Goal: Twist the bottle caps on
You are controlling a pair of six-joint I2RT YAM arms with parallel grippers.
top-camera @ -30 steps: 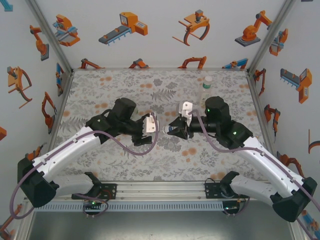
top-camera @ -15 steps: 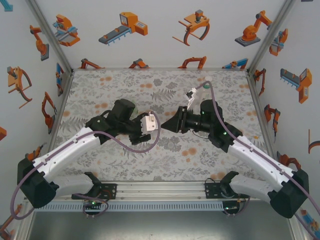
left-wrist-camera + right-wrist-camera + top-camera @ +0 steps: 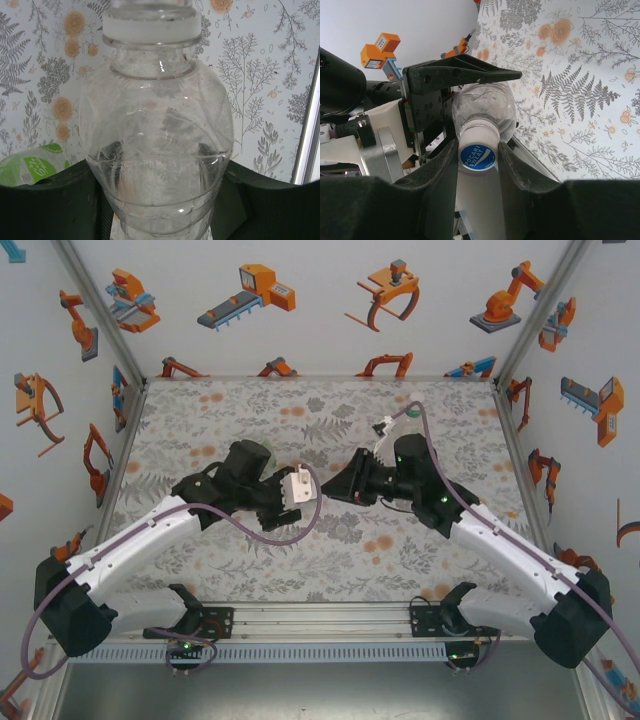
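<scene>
The desk (image 3: 220, 410) was covered by a pale cloth printed with grey ferns and orange flowers. It stood inside a booth of white walls (image 3: 300, 330) decorated with orange robot stickers, with metal posts (image 3: 100, 310) in the back corners. Over the middle of the desk the two arms met tip to tip. The left fingers (image 3: 45, 210) were closed on the belly of the clear bottle (image 3: 157, 140), one on each side. The right fingers (image 3: 437, 172) were pressed on both sides of the cap (image 3: 477, 156), white with a blue printed top, which sat on this bottle's neck. A green-labelled bottle (image 3: 30, 167) lay on the cloth behind. Near the far edge stood perhaps another bottle (image 3: 410, 412) with a green top, partly hidden by a cable.
</scene>
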